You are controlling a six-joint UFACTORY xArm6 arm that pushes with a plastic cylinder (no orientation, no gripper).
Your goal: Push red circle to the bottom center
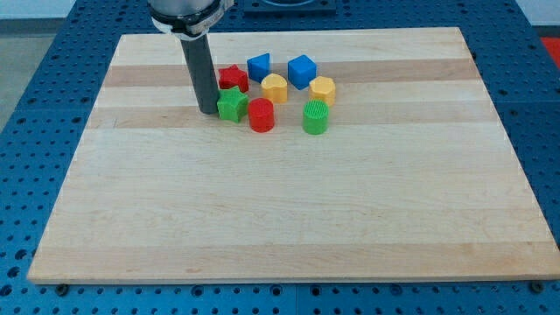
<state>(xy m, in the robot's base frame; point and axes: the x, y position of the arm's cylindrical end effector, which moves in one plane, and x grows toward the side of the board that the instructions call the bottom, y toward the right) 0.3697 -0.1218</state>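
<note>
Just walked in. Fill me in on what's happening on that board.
A robot arm with a dark rod is pushing coloured blocks on a wooden board. My tip sits at the left edge of the cluster near the view's top, right beside the green star. The red circle, which is to go to the bottom center, stands just right of that star, not yet pushed down. Around it sit a red star, two blue blocks, two yellow ones and a green cylinder.

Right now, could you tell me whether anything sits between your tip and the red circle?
Yes: the green star sits between my tip and the red circle, touching or nearly touching both. Below the circle, the board toward the bottom centre holds no blocks.
</note>
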